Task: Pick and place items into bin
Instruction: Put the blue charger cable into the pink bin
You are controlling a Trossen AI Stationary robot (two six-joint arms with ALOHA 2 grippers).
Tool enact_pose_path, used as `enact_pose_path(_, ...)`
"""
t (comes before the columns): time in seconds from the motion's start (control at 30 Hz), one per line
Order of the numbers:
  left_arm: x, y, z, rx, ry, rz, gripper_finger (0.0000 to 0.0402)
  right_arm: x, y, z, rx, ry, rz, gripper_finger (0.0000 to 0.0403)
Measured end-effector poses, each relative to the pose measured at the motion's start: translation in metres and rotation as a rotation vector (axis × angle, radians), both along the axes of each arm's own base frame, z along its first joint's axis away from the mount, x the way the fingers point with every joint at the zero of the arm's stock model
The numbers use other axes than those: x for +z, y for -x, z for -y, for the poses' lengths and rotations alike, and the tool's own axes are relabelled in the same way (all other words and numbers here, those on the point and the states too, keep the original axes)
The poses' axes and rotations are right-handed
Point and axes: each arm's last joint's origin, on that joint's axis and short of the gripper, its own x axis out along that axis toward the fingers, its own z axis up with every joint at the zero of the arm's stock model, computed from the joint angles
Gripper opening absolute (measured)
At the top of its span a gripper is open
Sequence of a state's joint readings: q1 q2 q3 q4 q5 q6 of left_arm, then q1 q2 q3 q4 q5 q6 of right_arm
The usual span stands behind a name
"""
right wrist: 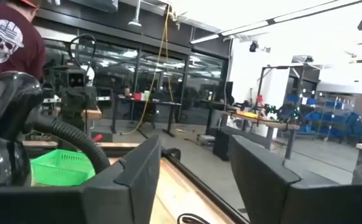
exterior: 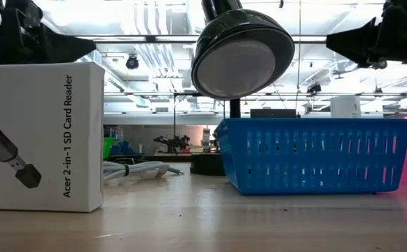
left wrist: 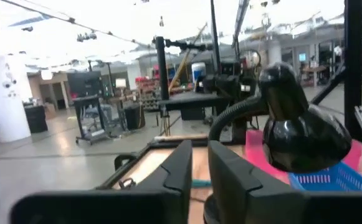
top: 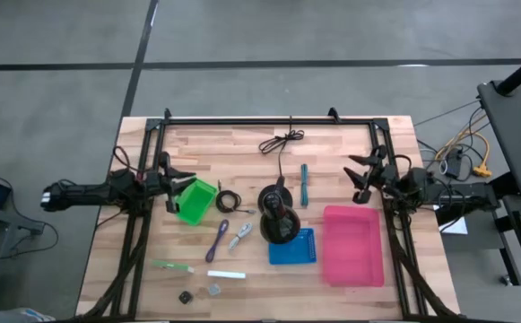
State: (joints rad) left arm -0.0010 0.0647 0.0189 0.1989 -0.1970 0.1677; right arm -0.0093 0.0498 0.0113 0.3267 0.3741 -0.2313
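Two grippers hang empty at opposite tabletop edges: the left gripper [top: 182,182], jaws slightly apart, beside the green bin [top: 196,201]; the right gripper [top: 360,178], jaws partly open, near the pink bin [top: 353,246]. Small items, among them a teal one [top: 304,185], lie untouched mid-table.

Green basket [right wrist: 59,167] beyond parted gripper [right wrist: 196,177]

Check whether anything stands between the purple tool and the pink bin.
Yes. In the high view, the black desk lamp and the blue basket sit on the table between the purple tool and the pink bin, so a straight carry across would meet them.
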Motion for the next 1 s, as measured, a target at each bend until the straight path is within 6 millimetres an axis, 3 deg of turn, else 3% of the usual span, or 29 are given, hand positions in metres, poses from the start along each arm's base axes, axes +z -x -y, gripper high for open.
enact_pose_path(0.17,0.004,-0.002,0.000,0.000,0.004,0.007,0.0120,0.004,0.000,0.000,0.021,-0.037,0.010,0.0194)
enact_pose_path(0.37,0.017,-0.005,0.000,0.002,0.000,0.135,0.0176,0.036,-0.003,-0.001,0.058,-0.105,-0.050,0.0188)
enact_pose_path(0.63,0.013,-0.012,0.000,0.019,-0.051,0.074,0.0185,0.065,-0.024,0.001,-0.009,-0.102,-0.340,0.0180)
enact_pose_path(1.0,0.011,-0.015,0.000,0.026,-0.044,0.048,0.0185,0.057,-0.067,0.001,-0.024,-0.071,-0.690,0.0179)
